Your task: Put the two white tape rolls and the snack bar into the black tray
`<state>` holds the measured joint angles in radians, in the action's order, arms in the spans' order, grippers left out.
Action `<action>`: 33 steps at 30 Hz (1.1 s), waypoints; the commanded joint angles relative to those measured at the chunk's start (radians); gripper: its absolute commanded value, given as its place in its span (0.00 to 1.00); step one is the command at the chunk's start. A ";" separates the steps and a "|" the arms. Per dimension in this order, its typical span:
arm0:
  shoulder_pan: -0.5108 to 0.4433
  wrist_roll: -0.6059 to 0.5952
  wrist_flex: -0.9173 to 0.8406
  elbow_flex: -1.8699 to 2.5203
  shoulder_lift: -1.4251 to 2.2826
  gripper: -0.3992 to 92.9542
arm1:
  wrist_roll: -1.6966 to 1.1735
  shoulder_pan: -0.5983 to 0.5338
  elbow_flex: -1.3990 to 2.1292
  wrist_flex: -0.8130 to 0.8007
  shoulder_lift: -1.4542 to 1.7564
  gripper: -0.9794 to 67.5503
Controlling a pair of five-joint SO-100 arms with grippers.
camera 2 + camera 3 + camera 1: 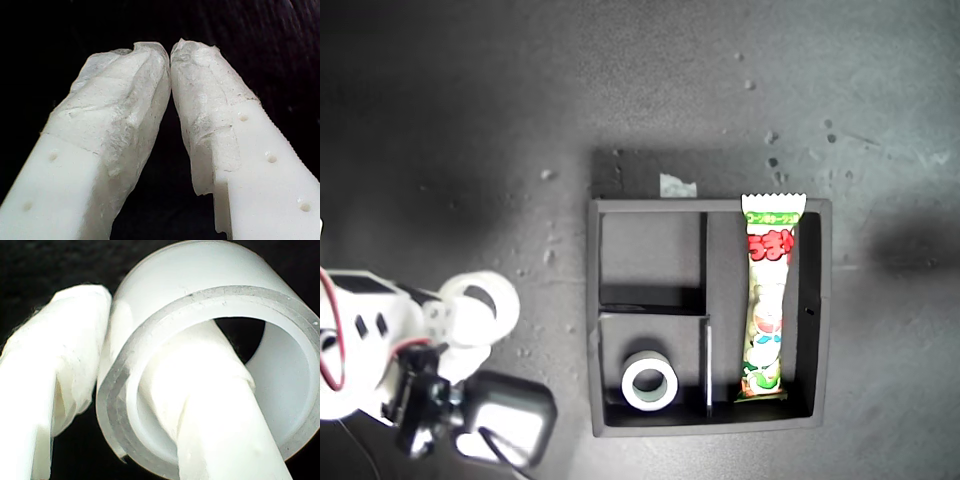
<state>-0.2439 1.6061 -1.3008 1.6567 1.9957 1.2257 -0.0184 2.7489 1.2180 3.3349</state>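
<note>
The black tray (820, 330) sits right of centre in the exterior view. The snack bar (767, 300) lies in its long compartment, and one white tape roll (650, 383) rests in a small compartment nearest the picture's bottom. My second gripper (458, 318) (135, 330), at the exterior view's lower left, is shut on the other white tape roll (505, 300) (210, 280), with one finger through the ring and one outside its wall. My first gripper (170, 50) is shut with its tips touching and nothing between them. It does not show in the exterior view.
A small pale scrap (677, 185) lies on a dark patch just behind the tray. White specks dot the dark table (470, 120). The second arm's white body and black camera housing (510, 415) fill the exterior view's lower left corner.
</note>
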 commanded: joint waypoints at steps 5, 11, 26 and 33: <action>0.161 -0.247 0.002 -0.371 -0.241 0.00 | -0.028 0.003 0.319 -0.344 0.014 0.01; 0.164 -0.339 0.046 -0.641 -0.650 0.00 | -0.123 0.026 0.376 -0.365 0.015 0.01; 0.115 -0.249 -0.529 -1.890 -1.523 0.00 | -0.107 0.044 0.376 -0.276 0.015 0.01; 0.074 -0.184 -0.529 -1.882 -1.542 0.00 | -0.100 0.052 0.376 -0.261 0.015 0.01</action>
<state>-0.1519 1.3898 -1.8132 -0.1672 0.4433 1.1137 0.0215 3.1124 0.9388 3.3410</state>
